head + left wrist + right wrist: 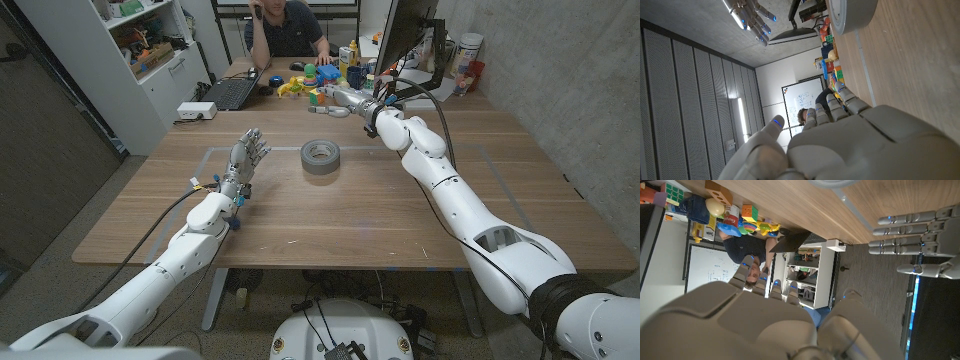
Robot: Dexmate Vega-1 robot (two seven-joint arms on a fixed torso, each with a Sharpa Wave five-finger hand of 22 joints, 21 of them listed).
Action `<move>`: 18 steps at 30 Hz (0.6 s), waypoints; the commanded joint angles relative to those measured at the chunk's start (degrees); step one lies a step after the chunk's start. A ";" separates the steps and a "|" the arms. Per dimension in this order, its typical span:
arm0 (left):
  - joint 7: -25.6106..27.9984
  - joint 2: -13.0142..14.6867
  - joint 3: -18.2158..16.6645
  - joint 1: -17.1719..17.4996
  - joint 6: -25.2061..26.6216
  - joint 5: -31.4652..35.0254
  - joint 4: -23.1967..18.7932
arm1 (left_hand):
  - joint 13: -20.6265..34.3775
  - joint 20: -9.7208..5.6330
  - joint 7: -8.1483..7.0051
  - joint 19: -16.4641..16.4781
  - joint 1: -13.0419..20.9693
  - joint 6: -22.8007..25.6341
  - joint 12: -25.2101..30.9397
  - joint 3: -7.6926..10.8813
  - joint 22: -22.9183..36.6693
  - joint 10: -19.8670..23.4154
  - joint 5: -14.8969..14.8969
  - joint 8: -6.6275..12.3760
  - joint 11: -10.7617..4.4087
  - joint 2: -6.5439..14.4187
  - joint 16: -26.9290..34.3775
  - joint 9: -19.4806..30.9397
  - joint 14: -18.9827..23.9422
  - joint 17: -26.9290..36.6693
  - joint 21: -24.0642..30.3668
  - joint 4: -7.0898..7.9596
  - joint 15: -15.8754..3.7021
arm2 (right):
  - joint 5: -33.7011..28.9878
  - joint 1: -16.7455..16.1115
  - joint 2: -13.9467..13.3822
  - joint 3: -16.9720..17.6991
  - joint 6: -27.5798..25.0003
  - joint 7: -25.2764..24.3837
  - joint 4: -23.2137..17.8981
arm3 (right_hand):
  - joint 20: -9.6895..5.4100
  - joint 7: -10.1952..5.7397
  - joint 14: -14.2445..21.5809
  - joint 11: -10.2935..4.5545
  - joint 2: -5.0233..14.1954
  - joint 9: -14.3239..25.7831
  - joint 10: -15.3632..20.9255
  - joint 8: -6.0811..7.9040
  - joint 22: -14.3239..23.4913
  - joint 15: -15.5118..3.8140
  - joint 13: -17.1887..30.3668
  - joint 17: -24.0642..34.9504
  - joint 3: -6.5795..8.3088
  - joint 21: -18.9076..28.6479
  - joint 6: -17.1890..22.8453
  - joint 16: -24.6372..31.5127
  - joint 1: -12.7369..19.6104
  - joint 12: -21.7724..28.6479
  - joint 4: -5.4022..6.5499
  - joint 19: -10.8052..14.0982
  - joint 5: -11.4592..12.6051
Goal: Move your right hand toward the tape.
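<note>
While raised beyond tape [320, 156] | right hand [347, 98] empty, fingers extended (pointing left) | left hand [247, 157] upright, spread

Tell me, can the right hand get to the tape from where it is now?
Probably yes. The right hand hangs open beyond the tape, which lies alone on the table. Nothing stands between them, and the left hand is off to the tape's other side.

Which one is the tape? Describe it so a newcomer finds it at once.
Start at the wooden table and look to its middle, between the two robot hands. The tape is a thick grey roll lying flat and alone on bare wood, well clear of the colourful toys clustered at the far edge.
</note>
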 commanded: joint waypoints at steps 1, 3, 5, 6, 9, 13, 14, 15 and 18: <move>0.96 0.67 0.09 0.54 0.58 0.20 -0.95 | 0.28 -2.09 -0.17 0.53 -0.08 0.12 0.37 0.26 0.28 -0.18 0.18 0.19 -0.31 5.77 0.16 0.18 0.35 0.20 -0.10 -0.08 -2.32 | -7.13 0.93 0.78 -3.11 -0.51 -0.73 2.48 | 0.10 -1.44 0.14 -0.81 -0.77 0.30 -0.56 -0.03 0.10 -0.31 0.13 -0.03 -0.53 -0.50 -0.40 -0.23 0.14 0.30 -0.02 0.59 0.11; 1.03 0.66 0.10 0.59 0.50 0.15 -0.97 | 0.28 -2.10 -0.14 0.54 -0.08 0.13 0.36 0.26 0.28 -0.23 0.18 0.19 -0.26 5.77 0.15 0.18 0.33 0.20 -0.14 -0.08 -2.35 | -7.72 0.88 0.85 -3.46 -0.51 -0.57 2.67 | 0.11 -1.61 0.13 -0.89 -0.79 0.30 -0.78 -0.21 0.10 -0.34 0.14 -0.03 -0.61 -0.61 -0.83 -0.31 0.21 0.21 -0.05 0.74 0.15; 1.01 0.71 0.16 0.58 0.58 0.12 -0.97 | 0.28 -2.04 -0.15 0.56 -0.08 0.10 0.36 0.26 0.28 -0.21 0.18 0.18 -0.32 5.78 0.16 0.18 0.37 0.20 -0.17 -0.08 -2.36 | -7.90 1.03 0.95 -3.67 -0.40 0.44 2.86 | 0.11 -2.11 0.16 -1.29 -0.87 0.31 -1.03 -0.38 0.09 -0.36 0.14 -0.03 -0.73 -0.80 -1.27 -0.40 0.34 0.11 -0.12 0.94 0.22; 1.03 0.73 0.18 0.59 0.65 0.08 -0.99 | 0.28 -2.05 -0.18 0.56 -0.08 0.11 0.36 0.26 0.28 -0.21 0.18 0.18 -0.30 5.78 0.15 0.18 0.35 0.20 -0.19 -0.08 -2.36 | -8.05 1.10 0.96 -3.82 -0.26 0.67 3.01 | 0.12 -2.62 0.13 -1.41 -0.91 0.31 -1.15 -0.49 0.08 -0.40 0.15 -0.03 -0.81 -0.96 -1.59 -0.50 0.49 0.07 -0.21 1.10 0.28; 1.07 0.78 0.23 0.61 0.72 0.04 -1.05 | 0.28 -2.06 -0.12 0.58 -0.09 0.11 0.36 0.25 0.28 -0.21 0.18 0.18 -0.32 5.79 0.16 0.18 0.37 0.20 -0.25 -0.07 -2.35 | -8.71 1.16 1.08 -4.28 -0.21 0.87 3.28 | 0.12 -3.16 0.29 -1.72 -0.97 0.31 -1.24 -0.60 0.08 -0.52 0.15 -0.03 -0.88 -1.16 -1.96 -0.55 0.76 0.05 -0.36 1.29 0.38; 1.11 0.78 0.27 0.68 0.61 -0.01 -1.10 | 0.28 -2.05 -0.13 0.63 -0.09 0.16 0.35 0.24 0.29 -0.23 0.18 0.20 -0.34 5.79 0.15 0.18 0.35 0.20 -0.32 -0.07 -2.34 | -9.24 1.41 1.34 -4.86 0.03 1.31 3.91 | 0.09 -3.32 1.30 -2.19 -1.26 0.30 -0.65 -0.57 0.07 -0.80 0.16 -0.02 -1.05 -1.62 -2.22 -0.46 1.72 0.27 -0.93 2.10 0.72; 1.19 0.81 0.28 0.73 0.64 -0.01 -1.17 | 0.28 -2.06 -0.13 0.65 -0.10 0.16 0.37 0.24 0.29 -0.19 0.18 0.20 -0.29 5.79 0.15 0.19 0.36 0.20 -0.35 -0.06 -2.32 | -9.49 1.50 1.37 -5.08 0.03 1.48 4.04 | 0.09 -3.37 1.32 -2.19 -1.28 0.30 -0.66 -0.56 0.07 -0.77 0.16 -0.02 -1.06 -1.65 -2.23 -0.47 1.79 0.26 -0.97 2.18 0.74; 1.22 0.84 0.28 0.78 0.65 -0.04 -1.24 | 0.28 -2.03 -0.11 0.65 -0.10 0.15 0.38 0.24 0.29 -0.17 0.18 0.20 -0.32 5.79 0.15 0.19 0.37 0.20 -0.36 -0.06 -2.36 | -9.52 1.60 1.41 -5.20 0.20 1.63 4.22 | 0.09 -3.44 1.35 -2.19 -1.30 0.30 -0.70 -0.54 0.08 -0.71 0.17 -0.02 -1.08 -1.69 -2.23 -0.49 1.89 0.24 -1.02 2.28 0.78; 1.44 0.98 0.29 0.96 0.71 -0.03 -1.50 | 0.28 -2.06 -0.14 0.69 -0.10 0.19 0.39 0.23 0.29 -0.14 0.18 0.21 -0.28 5.79 0.16 0.19 0.38 0.20 -0.41 -0.06 -2.41 | -10.19 2.02 1.50 -5.92 0.43 1.89 4.89 | 0.10 -3.75 1.45 -2.23 -1.33 0.30 -0.74 -0.45 0.09 -0.70 0.17 -0.02 -1.11 -1.78 -2.10 -0.54 2.14 0.23 -1.15 2.53 0.87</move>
